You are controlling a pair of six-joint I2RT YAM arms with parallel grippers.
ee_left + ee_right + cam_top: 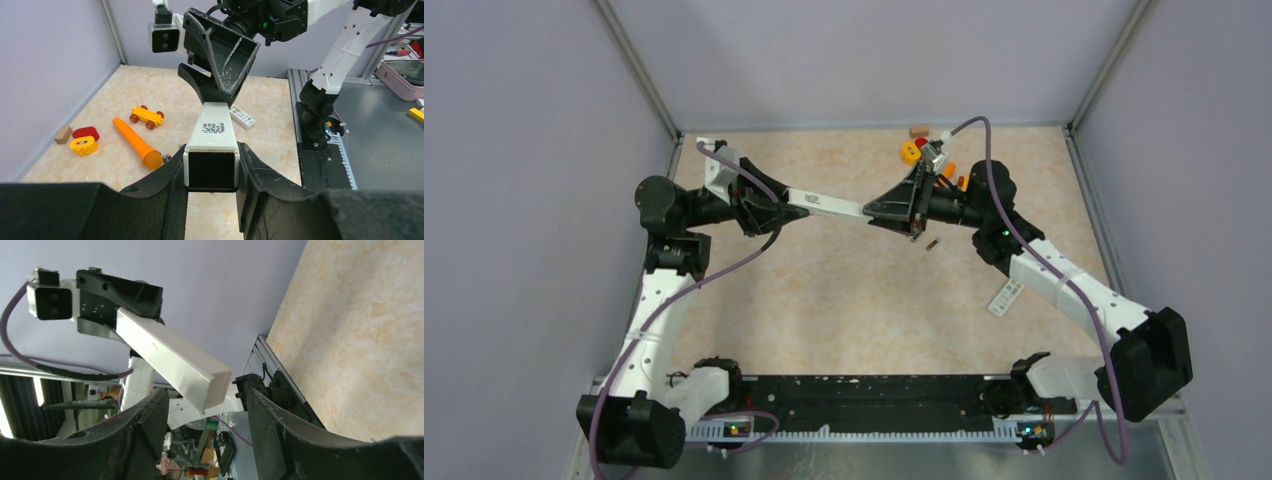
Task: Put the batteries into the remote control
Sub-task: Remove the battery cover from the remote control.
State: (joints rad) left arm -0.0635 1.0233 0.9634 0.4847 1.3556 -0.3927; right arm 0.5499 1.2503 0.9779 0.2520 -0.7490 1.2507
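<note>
Long white box hangs midair, clamped by the left gripper (pixel 792 212), its far end between the right gripper's (pixel 206 390) spread fingers. Batteries lie loose on the table (pixel 824 300), apparently not yet loaded.

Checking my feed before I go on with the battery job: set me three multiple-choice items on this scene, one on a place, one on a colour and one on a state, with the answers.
1. Where is the long white box?
A) flat on the table
B) up in the air, in the left gripper
C) leaning on the back wall

2. What colour is the carrot toy?
A) green
B) blue
C) orange

3. How do the jaws of the right gripper stand?
A) open around the box's free end
B) clamped tight on it
C) shut, well away from it

Answers:
1 B: the left fingers clamp its near end clear of the surface.
2 C: it shows plain orange in the left wrist view.
3 A: the right wrist view shows a gap on each side of the box.
</note>
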